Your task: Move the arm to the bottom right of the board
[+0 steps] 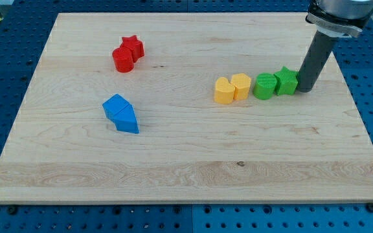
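Wooden board (186,162) lies on a blue perforated table (5,39). My tip (305,90) stands at about 3 o'clock from board centre, near the right edge, touching or just beside the green star block (286,81) at that block's 3 o'clock. The tool is a plain dark rod (315,61), without jaws, holding nothing.

A green rounded block (263,86) touches the star at its 9 o'clock. Two yellow blocks follow toward 9 o'clock: a yellow hexagonal block (241,85), then a yellow heart-like block (224,91), touching each other.

At 10 o'clock from centre, a red star block (133,46) touches a red cylinder block (123,59). At 8 o'clock, two blue blocks (121,114) lie joined.

The board's bottom right corner (368,188), at 4 o'clock, lies well apart from my tip.
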{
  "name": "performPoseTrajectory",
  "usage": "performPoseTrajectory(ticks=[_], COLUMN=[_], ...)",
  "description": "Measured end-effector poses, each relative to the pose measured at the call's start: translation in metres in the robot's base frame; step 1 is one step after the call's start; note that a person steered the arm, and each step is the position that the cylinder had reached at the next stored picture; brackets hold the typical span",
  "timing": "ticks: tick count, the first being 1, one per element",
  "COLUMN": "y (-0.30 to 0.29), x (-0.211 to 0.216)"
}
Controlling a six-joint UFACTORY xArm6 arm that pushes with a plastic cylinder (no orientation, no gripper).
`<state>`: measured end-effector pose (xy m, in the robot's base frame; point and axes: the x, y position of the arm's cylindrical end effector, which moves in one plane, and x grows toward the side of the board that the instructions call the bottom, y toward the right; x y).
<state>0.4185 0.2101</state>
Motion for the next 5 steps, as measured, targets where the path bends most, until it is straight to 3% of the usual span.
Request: performPoseTrajectory(ticks=[2,5], y=[0.023,0.079], x=[-0.030,-0.006])
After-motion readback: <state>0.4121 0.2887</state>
